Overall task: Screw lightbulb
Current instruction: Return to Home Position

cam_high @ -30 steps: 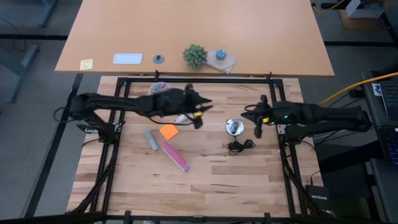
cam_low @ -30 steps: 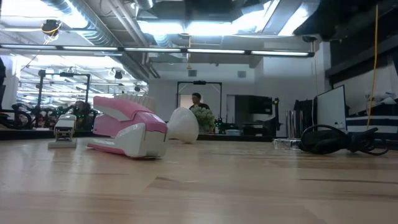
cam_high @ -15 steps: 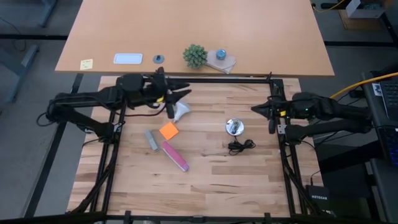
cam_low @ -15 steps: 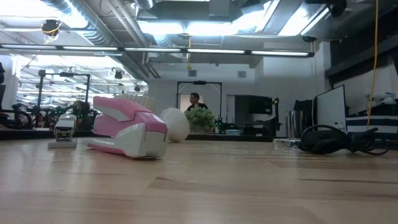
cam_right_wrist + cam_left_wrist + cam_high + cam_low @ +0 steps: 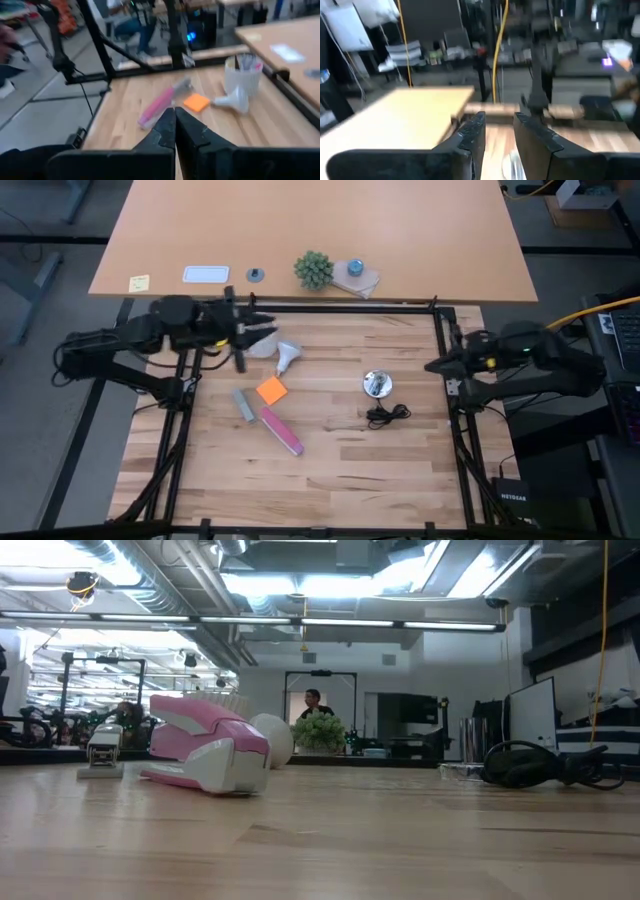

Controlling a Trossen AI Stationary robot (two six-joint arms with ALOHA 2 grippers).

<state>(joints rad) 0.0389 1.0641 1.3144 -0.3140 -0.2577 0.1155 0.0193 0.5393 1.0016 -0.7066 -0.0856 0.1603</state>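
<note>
Far below my spread left gripper [image 5: 268, 331], the bulb [image 5: 287, 357] lies on its side; my right gripper [image 5: 430, 366], pressed together, is well apart.

One lightbulb [image 5: 287, 358]. One metal socket [image 5: 376, 384], one black cord [image 5: 386, 415]. Two staplers: pink stapler [image 5: 282, 430], grey stapler [image 5: 243, 405]. One orange pad [image 5: 270, 391], one white cup [image 5: 242, 75]. Left end effector [image 5: 497, 127], right end effector [image 5: 174, 119]: two.

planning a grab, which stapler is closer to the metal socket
The pink stapler; the smaller grey stapler lies farther from the socket.
</note>
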